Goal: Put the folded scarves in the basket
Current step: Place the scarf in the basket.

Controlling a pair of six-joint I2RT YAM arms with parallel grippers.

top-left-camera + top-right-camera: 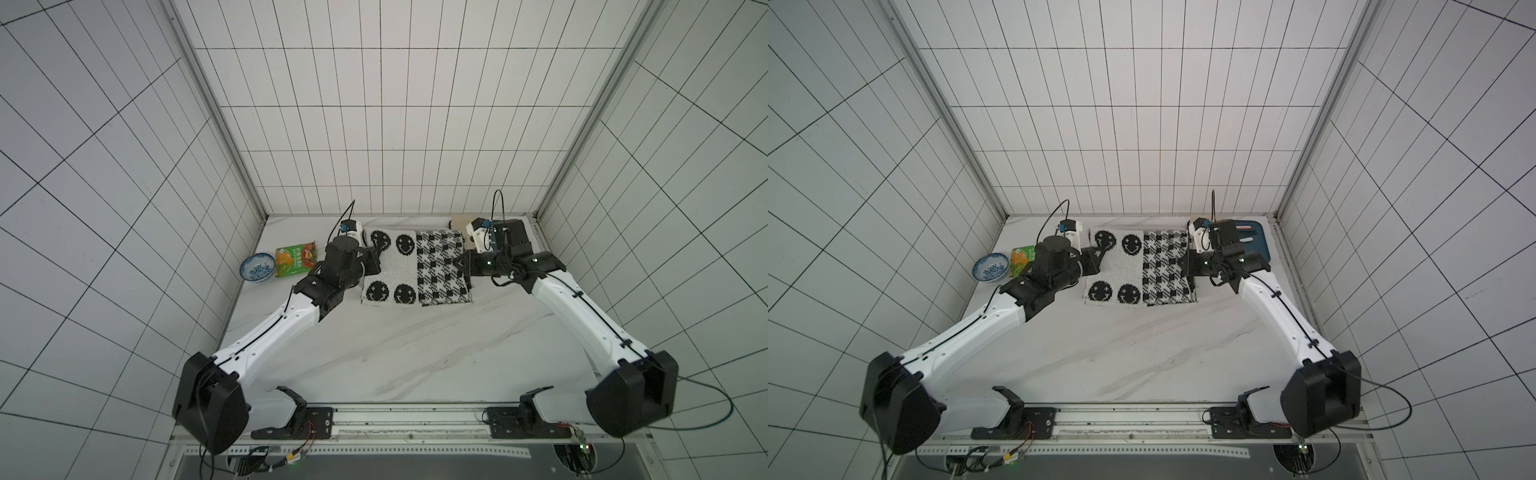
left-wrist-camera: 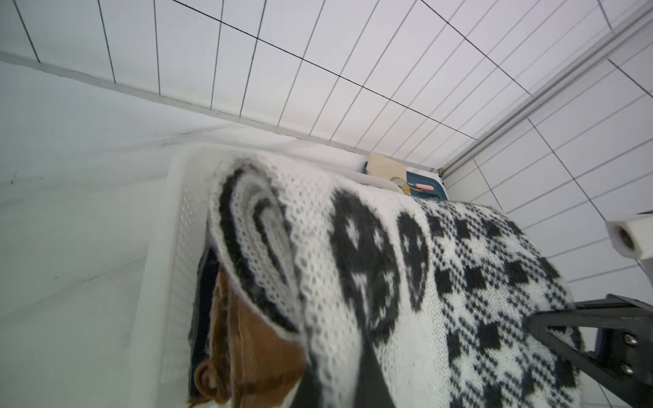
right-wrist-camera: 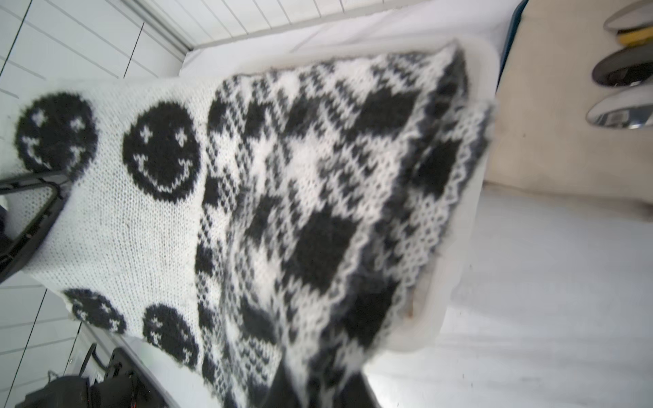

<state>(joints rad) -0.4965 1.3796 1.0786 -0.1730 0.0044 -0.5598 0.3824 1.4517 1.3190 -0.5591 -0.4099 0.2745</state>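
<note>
In both top views the folded scarf (image 1: pixel 415 268) hangs spread at the far middle of the table (image 1: pixel 395 353), smiley panel to the left, checked panel to the right. The left hand (image 1: pixel 372 262) is pressed together on its left edge and the right hand (image 1: pixel 462 266) on its right edge, each pinching the knit. A blue-patterned bowl (image 1: pixel 257 268) and a green snack packet (image 1: pixel 296 258) sit well to the left. In a top view the blue tray (image 1: pixel 1258 245) shows at the far right corner, just beyond the right hand.

The left wrist view shows what the scarf covers: the white basket (image 2: pixel 176 226), whose perforated wall is just beside the rolled left edge of the fabric. The scarf arches above the rim rather than lying inside. Something brown (image 2: pixel 254 346) sits in the basket beneath it; what it is cannot be told.

The right wrist view shows the checked end held up above the basket's rounded right rim (image 3: pixel 433 311), its scalloped layers fanning apart. A beige board (image 3: pixel 565 106) carrying utensils (image 3: pixel 622 113) lies just beyond.

The scarf looks light, soft and limp. It will likely sag between the grips, and its folded layers could slide open. The open stitches might catch on the rim. Holding both short edges through all layers seems the sound grip for lowering.
</note>
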